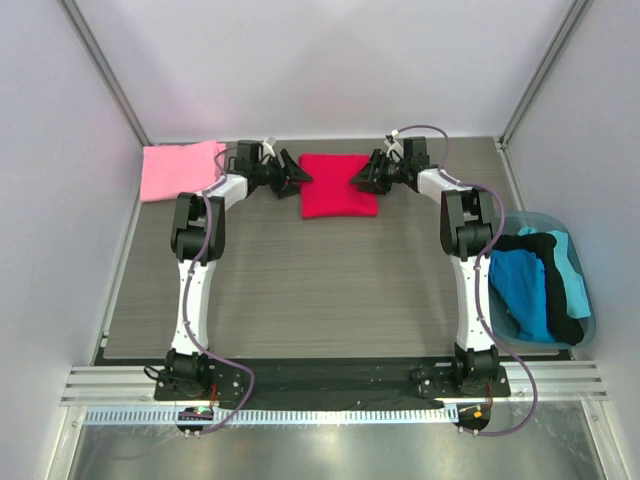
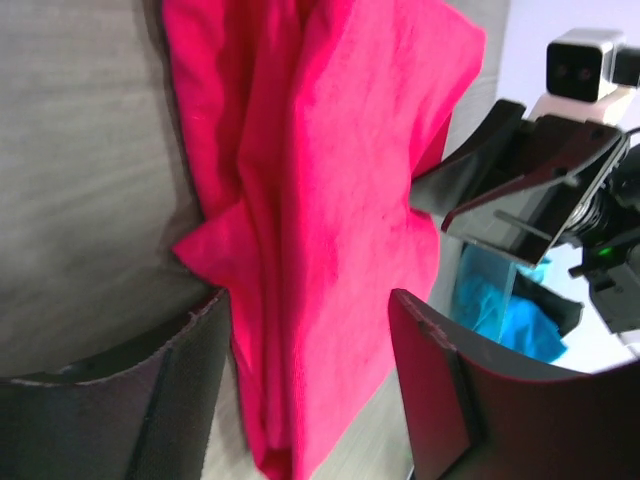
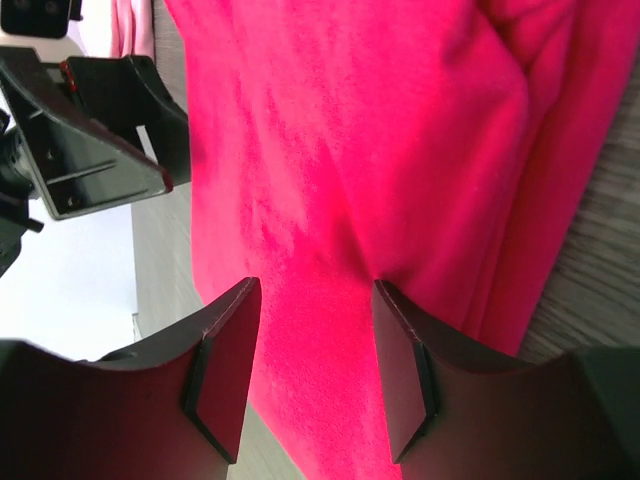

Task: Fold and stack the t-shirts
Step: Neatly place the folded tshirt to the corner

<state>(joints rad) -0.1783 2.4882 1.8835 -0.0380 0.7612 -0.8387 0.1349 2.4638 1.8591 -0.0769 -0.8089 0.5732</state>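
Top external view puts the red t-shirt (image 1: 338, 185) at the far middle of the table (image 1: 320, 290), lying as a compact rectangle, with the left gripper (image 1: 297, 175) at its left edge and the right gripper (image 1: 358, 178) at its right edge. The pink t-shirt (image 1: 180, 170) lies flat at the far left corner, apart from the red one, and a bin (image 1: 540, 340) at the right edge holds blue, teal and black cloth. On the left wrist view the left gripper's fingers (image 2: 200, 350) are spread, with a bunched side edge of the red cloth running between them, not pinched. On the right wrist view the right gripper's fingers (image 3: 225, 360) also stand apart over the opposite edge, the cloth flat beneath the gap. Folding of the red shirt looks done, so the step in hand is most likely the stacking. The next move calls for both sets of fingers to close on their edges through all the layers, lift evenly so the fold does not fall open, and carry the shirt left onto the pink one, edges lined up.
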